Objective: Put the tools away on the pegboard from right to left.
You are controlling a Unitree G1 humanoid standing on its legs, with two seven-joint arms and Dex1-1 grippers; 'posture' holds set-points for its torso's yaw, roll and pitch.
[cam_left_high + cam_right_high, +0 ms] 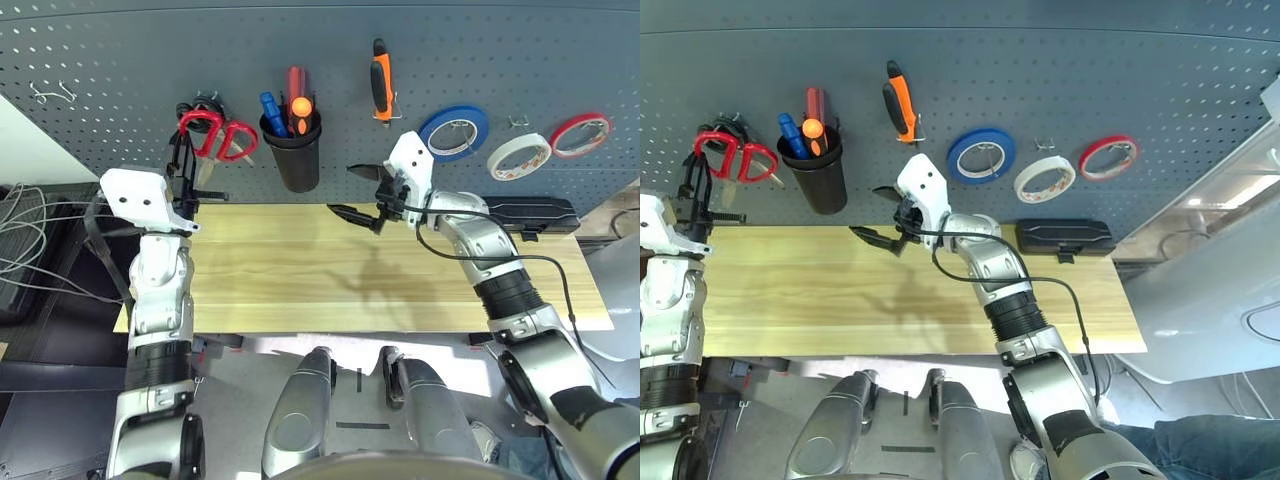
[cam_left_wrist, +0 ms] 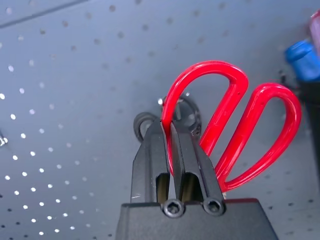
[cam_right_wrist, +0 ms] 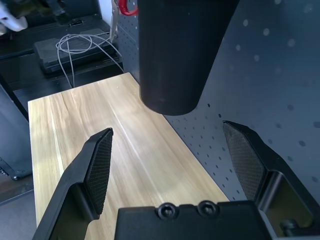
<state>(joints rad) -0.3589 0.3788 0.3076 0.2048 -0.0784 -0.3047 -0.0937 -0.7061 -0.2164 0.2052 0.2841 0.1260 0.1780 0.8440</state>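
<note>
The red-handled scissors hang against the pegboard at the left, and my left gripper is shut on one handle loop, its fingers pinching the red rim. To their right a black cup holds the screwdriver with the orange-and-black handle. The cutter hangs further right, and the white tape roll hangs between a blue and a red roll. My right gripper stands open over the table, just right of the cup, with nothing between its fingers.
A blue tape roll and a red tape roll hang on the board. The cup also holds a blue-handled tool and a red-handled one. A black case lies at the back right of the wooden table. Cables lie at the far left.
</note>
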